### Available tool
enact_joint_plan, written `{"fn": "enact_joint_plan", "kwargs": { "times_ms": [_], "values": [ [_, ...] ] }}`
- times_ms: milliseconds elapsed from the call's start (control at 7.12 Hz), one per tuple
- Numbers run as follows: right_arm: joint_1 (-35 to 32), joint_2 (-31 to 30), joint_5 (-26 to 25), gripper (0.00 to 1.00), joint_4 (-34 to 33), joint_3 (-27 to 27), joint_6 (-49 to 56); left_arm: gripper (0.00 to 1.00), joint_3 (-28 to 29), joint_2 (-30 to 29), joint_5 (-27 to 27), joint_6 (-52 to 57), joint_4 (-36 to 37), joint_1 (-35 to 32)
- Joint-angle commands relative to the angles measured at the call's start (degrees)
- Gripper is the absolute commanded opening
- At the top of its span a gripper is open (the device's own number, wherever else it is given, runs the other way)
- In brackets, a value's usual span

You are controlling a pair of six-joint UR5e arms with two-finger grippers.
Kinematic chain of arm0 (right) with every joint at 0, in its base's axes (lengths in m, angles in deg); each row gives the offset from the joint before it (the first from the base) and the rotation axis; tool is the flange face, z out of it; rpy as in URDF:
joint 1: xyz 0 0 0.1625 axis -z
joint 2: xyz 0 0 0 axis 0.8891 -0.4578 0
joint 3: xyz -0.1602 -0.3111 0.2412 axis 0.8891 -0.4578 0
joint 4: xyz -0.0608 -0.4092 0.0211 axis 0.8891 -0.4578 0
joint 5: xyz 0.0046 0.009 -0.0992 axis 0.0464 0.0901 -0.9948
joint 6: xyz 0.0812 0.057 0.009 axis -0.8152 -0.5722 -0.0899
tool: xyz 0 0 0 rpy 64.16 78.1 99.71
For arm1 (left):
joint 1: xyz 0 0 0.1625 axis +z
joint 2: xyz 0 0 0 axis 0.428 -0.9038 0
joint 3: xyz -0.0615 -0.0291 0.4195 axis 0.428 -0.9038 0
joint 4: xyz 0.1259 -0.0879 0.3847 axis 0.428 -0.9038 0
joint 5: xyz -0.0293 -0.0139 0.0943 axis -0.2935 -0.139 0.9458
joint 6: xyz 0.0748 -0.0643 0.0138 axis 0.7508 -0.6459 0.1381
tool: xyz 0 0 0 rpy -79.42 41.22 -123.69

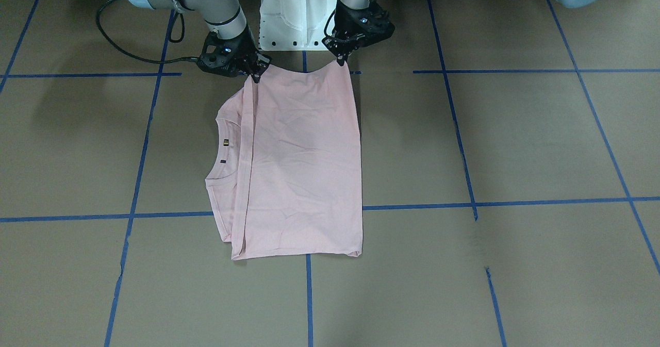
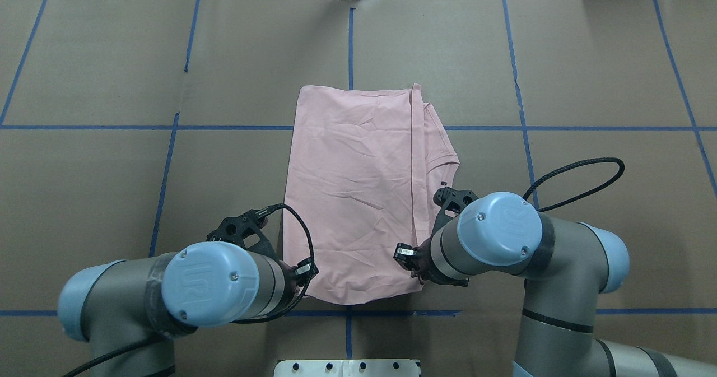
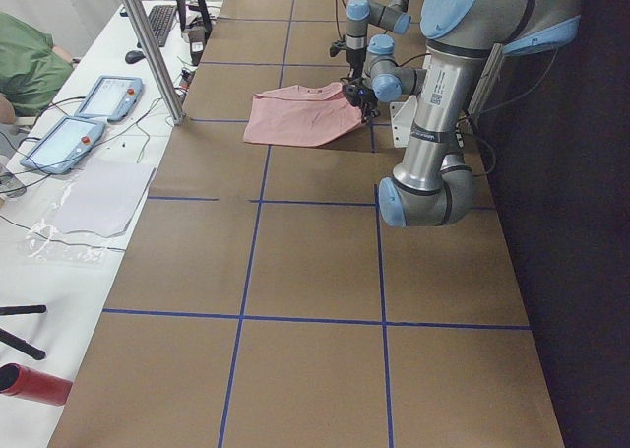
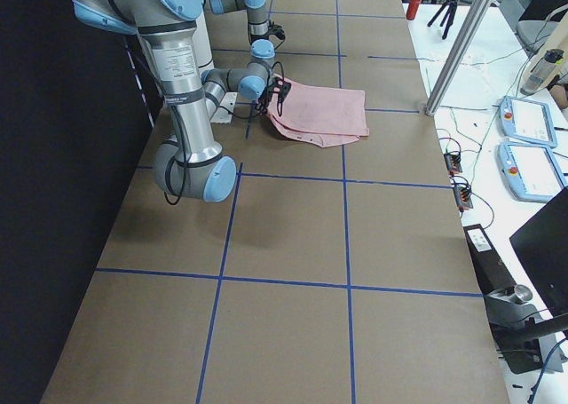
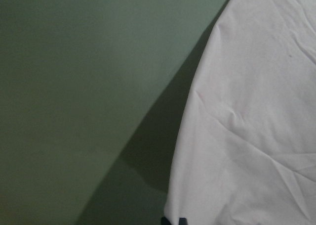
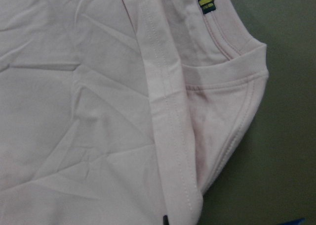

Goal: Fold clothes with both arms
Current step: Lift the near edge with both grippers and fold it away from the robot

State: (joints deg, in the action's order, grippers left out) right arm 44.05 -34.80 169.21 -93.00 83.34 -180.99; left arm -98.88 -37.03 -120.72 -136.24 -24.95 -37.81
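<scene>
The pale pink T-shirt lies folded in half on the brown table, plain side up, with its ribbed collar showing at one side. The edge nearest the robot is lifted off the table. My left gripper is shut on one near corner of it, and my right gripper is shut on the other near corner, by the hem fold. In the overhead view the shirt runs away from both wrists, which hide the fingertips. The right wrist view shows the hem seam and collar close up. No print shows.
The white pedestal base stands just behind the grippers. Blue tape lines grid the brown paper. Along the far table side stand tablets, a metal post and a person in green.
</scene>
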Motion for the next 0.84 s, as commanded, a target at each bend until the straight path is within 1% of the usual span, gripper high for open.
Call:
{"fn": "enact_joint_plan", "kwargs": {
  "times_ms": [0, 140, 281, 421, 562, 702],
  "values": [
    [0.6, -0.8, 0.2, 0.00, 0.1, 1.3, 0.1, 0.00, -2.6, 0.8, -1.4, 0.2, 0.9, 1.0],
    [0.7, -0.4, 0.2, 0.00, 0.2, 0.8, 0.4, 0.00, -2.0, 0.0, -2.5, 3.2, 0.7, 1.2],
    [-1.7, -0.1, -0.1, 0.00, 0.2, 0.3, 1.0, 0.00, -1.6, -0.5, -1.9, 4.8, 0.7, -0.2],
    [-4.4, 0.3, 0.3, 0.00, 0.2, 0.2, 2.3, 0.00, -0.8, -1.3, -2.4, 8.5, -0.6, -5.7],
    [-6.8, 1.2, 0.4, 0.00, 0.2, -0.7, 3.9, 0.00, 1.8, -2.2, -2.4, 9.3, -2.9, -9.5],
    [-9.3, 3.5, 2.2, 0.00, 0.5, -3.8, 4.2, 0.00, 7.0, -3.3, -2.5, 9.3, -7.8, -11.8]
  ]
}}
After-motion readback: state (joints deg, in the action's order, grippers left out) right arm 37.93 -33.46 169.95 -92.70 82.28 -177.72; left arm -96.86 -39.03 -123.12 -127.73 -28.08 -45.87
